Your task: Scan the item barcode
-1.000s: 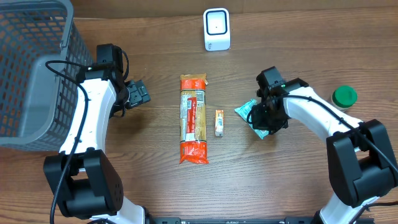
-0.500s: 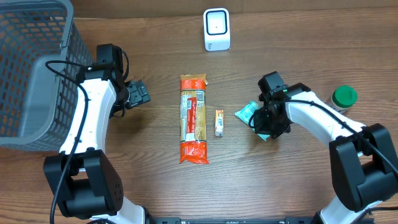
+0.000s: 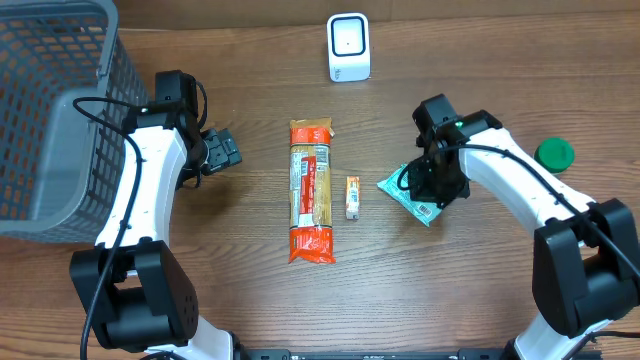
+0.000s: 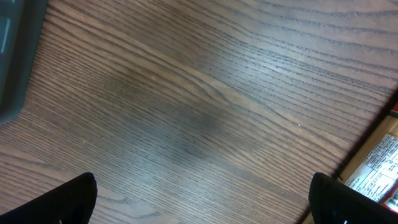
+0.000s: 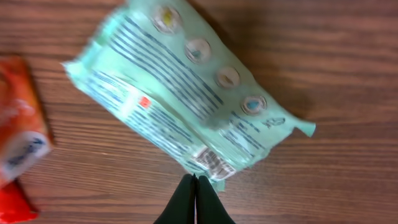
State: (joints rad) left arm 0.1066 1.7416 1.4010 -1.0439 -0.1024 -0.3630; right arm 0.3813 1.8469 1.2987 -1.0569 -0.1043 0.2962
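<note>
thing to scan: a green packet (image 5: 186, 106) with small round pictures on it
where it is: on the right half of the worktop (image 3: 230, 290), under the right arm, well apart from the white scanner (image 3: 348, 47) at the far edge
barcode (image 5: 211, 163): a small black and white patch near one edge of the packet, facing up, just beside the gripper tips
right gripper (image 5: 196, 196): squeezed tight shut above the packet's thin edge, holding nothing
left gripper (image 4: 205, 202): wide open, holding nothing, over bare wood near the long pasta pack (image 3: 311, 190)
how it will feel: light, soft and floppy, and the shiny wrap is likely slippery, so it should bend and hang when lifted by one edge
best place to hold: the flat sealed edge, but not on the barcode, or the scanner cannot see it
</note>
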